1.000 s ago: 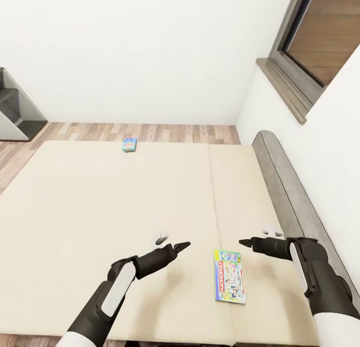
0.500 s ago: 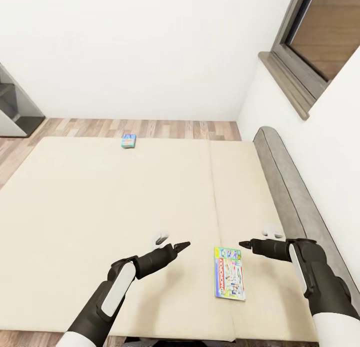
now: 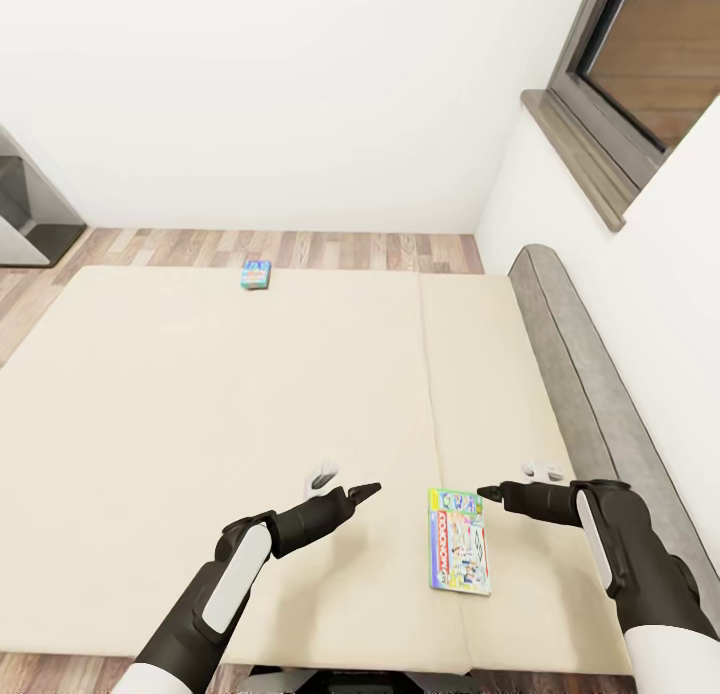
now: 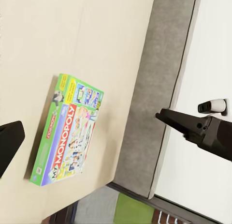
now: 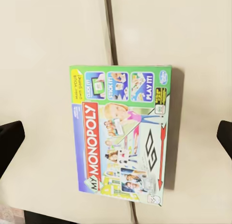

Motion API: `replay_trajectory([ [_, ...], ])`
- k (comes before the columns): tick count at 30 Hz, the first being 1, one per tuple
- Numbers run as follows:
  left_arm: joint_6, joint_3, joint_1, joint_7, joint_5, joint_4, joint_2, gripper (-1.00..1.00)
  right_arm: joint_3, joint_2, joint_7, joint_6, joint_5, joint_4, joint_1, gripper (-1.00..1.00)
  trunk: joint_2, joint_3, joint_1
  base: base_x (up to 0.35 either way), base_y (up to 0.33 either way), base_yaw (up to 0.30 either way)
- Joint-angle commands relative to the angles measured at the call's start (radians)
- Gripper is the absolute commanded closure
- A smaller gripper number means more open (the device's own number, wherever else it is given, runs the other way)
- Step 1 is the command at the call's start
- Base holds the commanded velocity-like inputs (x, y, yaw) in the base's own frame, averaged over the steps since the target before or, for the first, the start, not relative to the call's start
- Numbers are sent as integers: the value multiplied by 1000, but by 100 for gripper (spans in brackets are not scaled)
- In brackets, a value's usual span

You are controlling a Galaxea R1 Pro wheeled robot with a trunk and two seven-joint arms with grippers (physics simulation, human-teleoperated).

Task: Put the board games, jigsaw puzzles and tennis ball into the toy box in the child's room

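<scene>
The Monopoly box (image 3: 459, 541) lies flat near the bed's (image 3: 200, 394) near edge — both grippers, left (image 3: 366, 490) and right (image 3: 486, 491), hang open and empty. A flat box is hard to pinch — it could slide off.

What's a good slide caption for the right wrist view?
Monopoly box lying flat on the cream bed, across the mattress seam.

Both arms are glossy black with rounded casings, each carrying a long white panel along the forearm and turning white toward the shoulder at about 6 o'clock in the head view. The left claw (image 3: 366, 490) and right claw (image 3: 489, 491) taper into dark, pointed fingers, each with a small white knob beside the wrist.
</scene>
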Motion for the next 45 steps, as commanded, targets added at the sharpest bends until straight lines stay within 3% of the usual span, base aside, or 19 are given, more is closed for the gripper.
replay_trajectory([
  [1, 6, 1, 0, -3, 4, -1, 0, -100, -1, 0, 8, 4, 8, 0, -1, -100, -1, -2, 0, 0, 0, 0],
  [16, 6, 0, -1, -73, 4, -3, 0, -100, -2, 0, 8, 4, 7, 3, -1, -100, -1, -27, 0, 0, 0, 0],
  [30, 6, -1, 0, -89, 4, -37, 0, -100, -2, 0, 10, 2, 5, -1, -1, -100, -1, -48, 0, 0, 0, 0],
  [45, 5, -2, 0, -107, 4, -67, 0, -100, -4, 0, 11, 2, 5, -3, -1, -100, -1, -54, 0, 0, 0, 0],
])
